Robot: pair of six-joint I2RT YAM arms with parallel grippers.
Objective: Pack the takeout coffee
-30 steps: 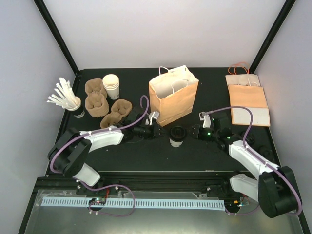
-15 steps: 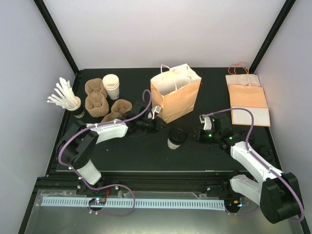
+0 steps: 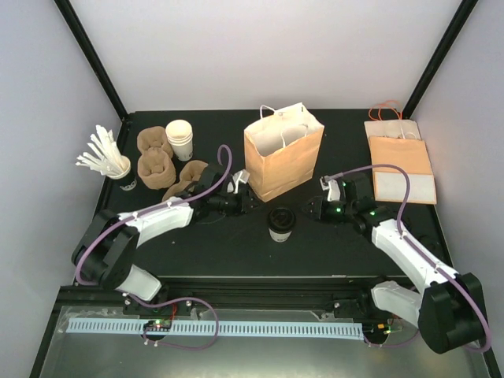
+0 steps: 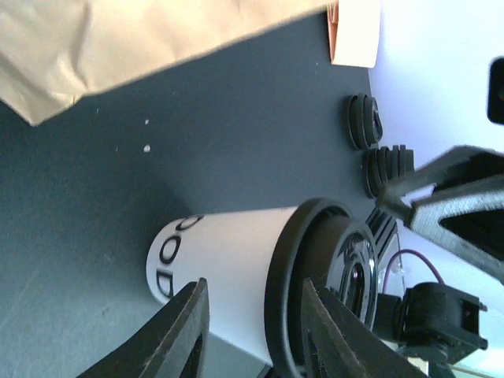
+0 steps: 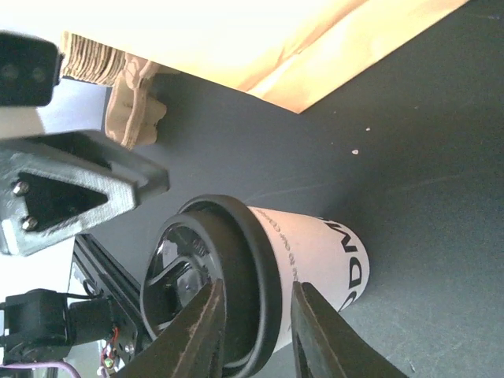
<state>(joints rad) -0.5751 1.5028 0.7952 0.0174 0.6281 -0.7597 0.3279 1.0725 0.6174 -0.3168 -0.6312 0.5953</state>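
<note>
The takeout coffee (image 3: 281,223), a small white cup with a black lid, stands upright on the black table just in front of the brown paper bag (image 3: 283,153). My left gripper (image 3: 249,201) is open to the cup's left, a short gap away. My right gripper (image 3: 313,211) is open to the cup's right, also apart from it. In the left wrist view the cup (image 4: 236,260) lies ahead between the fingers (image 4: 177,335) of the gripper (image 4: 252,339). In the right wrist view the cup (image 5: 303,256) lies ahead of the gripper (image 5: 256,339).
A stack of lidless white cups (image 3: 179,135), brown pulp cup carriers (image 3: 155,167) and a dark cup of white stirrers (image 3: 118,169) stand at the back left. Flat paper bags (image 3: 400,161) lie at the back right. Black lids (image 4: 376,150) lie beyond the cup.
The cup tilted half a second ago and now stands upright, slightly further left. My left gripper drew back left towards the bag's corner. My right gripper shifted slightly.
</note>
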